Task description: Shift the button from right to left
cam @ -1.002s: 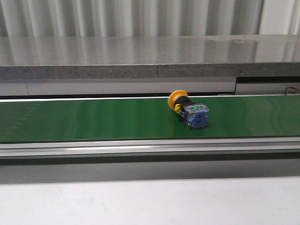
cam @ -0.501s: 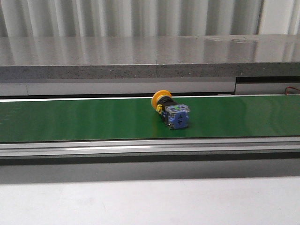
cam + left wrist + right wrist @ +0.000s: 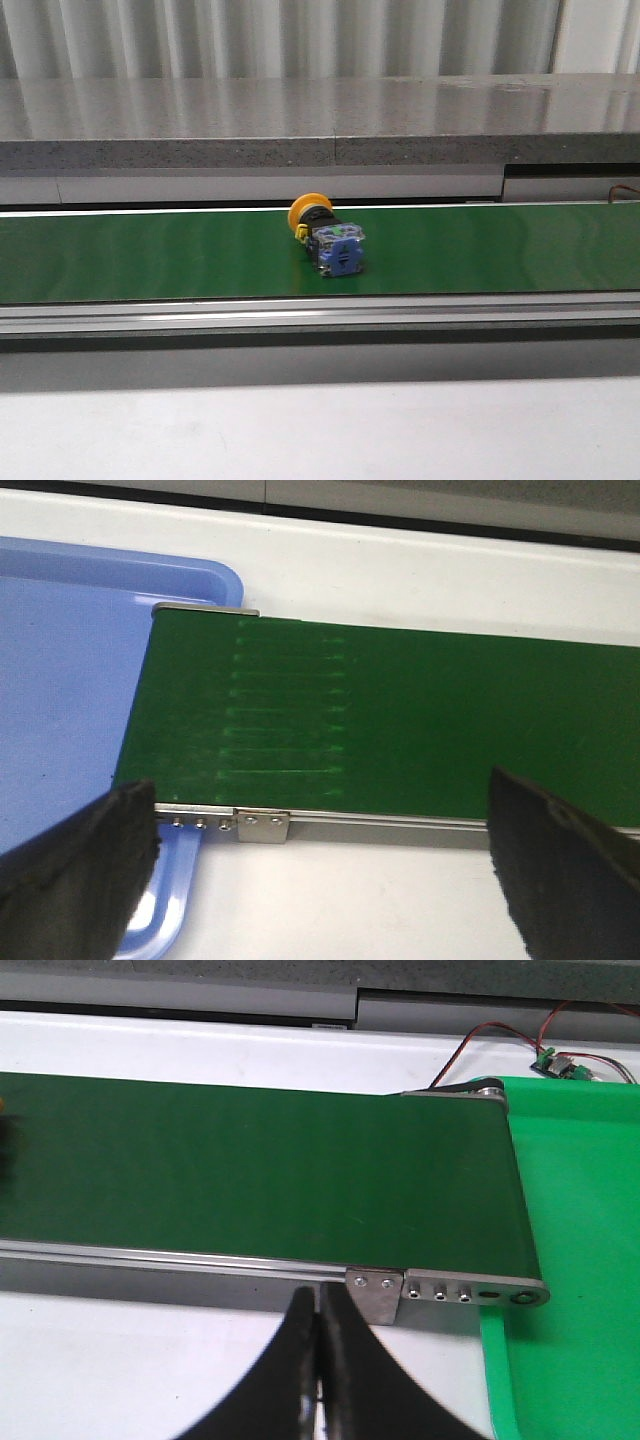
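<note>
Front view | button (image 3: 328, 238) on belt (image 3: 150, 255) (far side hidden) | arms unseen

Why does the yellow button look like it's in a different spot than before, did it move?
Yes. The push button has slid leftward along the green conveyor belt: it was right of the seam in the grey ledge behind, and now sits about level with it.

A blurred yellow speck at the right wrist view's edge is barely readable. The blue tray (image 3: 60, 680) and green mat (image 3: 580, 1210) are cropped.
</note>
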Tool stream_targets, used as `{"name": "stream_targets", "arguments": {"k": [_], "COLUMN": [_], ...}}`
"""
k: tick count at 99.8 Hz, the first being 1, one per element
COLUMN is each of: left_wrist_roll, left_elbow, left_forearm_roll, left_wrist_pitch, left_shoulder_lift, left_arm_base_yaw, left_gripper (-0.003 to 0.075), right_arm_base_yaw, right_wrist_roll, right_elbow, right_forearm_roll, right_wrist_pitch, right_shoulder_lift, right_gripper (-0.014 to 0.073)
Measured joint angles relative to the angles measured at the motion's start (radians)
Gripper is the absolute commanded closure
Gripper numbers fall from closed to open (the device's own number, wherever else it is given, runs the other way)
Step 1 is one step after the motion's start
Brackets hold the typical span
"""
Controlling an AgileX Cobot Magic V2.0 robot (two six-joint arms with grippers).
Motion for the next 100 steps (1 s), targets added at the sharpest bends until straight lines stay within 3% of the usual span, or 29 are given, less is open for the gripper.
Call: {"name": "stream_targets", "arguments": {"k": [21, 47, 100], "left_wrist_roll": [0.000, 0.003, -0.033], "left_elbow": [0.000, -0.056, -0.252], "left_forearm_roll": [-0.038, -0.102, -0.119], "left_wrist_pitch": [-0.027, -0.073, -0.214], "left_shoulder_lift": [0.023, 0.214, 0.612], "left_arm_base_yaw": [0.000, -0.027, -0.347], "left_gripper": [0.0081, 0.0081, 0.0082], "right_arm_base_yaw": [0.000, 0.000, 0.000], "right_wrist_roll": [0.000, 0.000, 0.000], "right_elbow": [0.000, 0.000, 0.000], "right_forearm_roll": [0.000, 0.000, 0.000], "right_wrist_pitch": [0.000, 0.000, 0.000], "right_shoulder_lift": [0.000, 0.000, 0.000], "right_gripper": [0.0661, 0.0661, 0.0661]}}
